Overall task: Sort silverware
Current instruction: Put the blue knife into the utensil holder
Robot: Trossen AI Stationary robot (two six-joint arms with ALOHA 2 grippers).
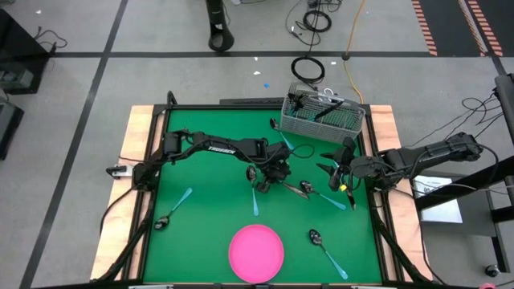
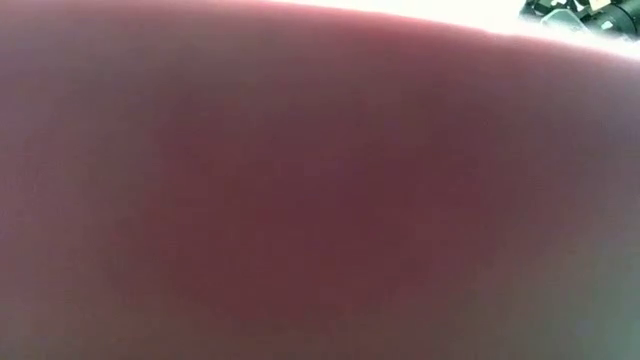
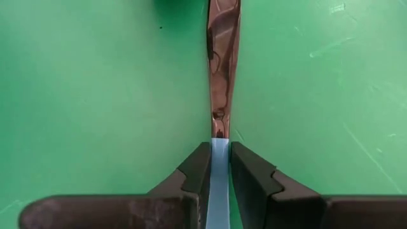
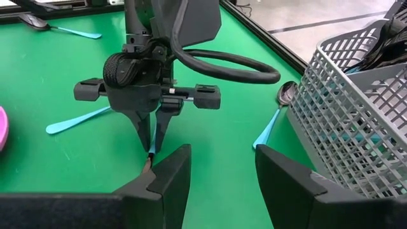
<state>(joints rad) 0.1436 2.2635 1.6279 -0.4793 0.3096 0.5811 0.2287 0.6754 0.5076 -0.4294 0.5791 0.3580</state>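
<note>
Several spoons with light-blue handles lie on the green table: one at the left (image 1: 173, 210), one in the middle (image 1: 255, 199), one right of it (image 1: 325, 197), one by the pink plate (image 1: 328, 253). Another spoon (image 4: 273, 121) lies beside the grey mesh basket (image 1: 323, 116), which holds more utensils. My left gripper (image 3: 220, 159) stands at the table's middle (image 1: 277, 172), shut on a utensil (image 3: 222, 63). My right gripper (image 4: 222, 184) is open, just right of it (image 1: 331, 172), and touches nothing. My left gripper pinches the utensil's light-blue handle (image 3: 219, 178) between its two fingers (image 3: 251, 175), right where the handle meets the dark metal neck (image 3: 220, 121). The fingers come from above, pointing down (image 4: 152, 137). Whether the utensil is lifted off the table, I cannot tell.
The pink plate (image 1: 257, 253) sits at the near edge and fills the low view (image 2: 300, 200). The basket stands at the far right corner, close to my right gripper. A raised black frame (image 1: 136, 160) borders the table. Bare green surface lies at the left (image 1: 201, 241).
</note>
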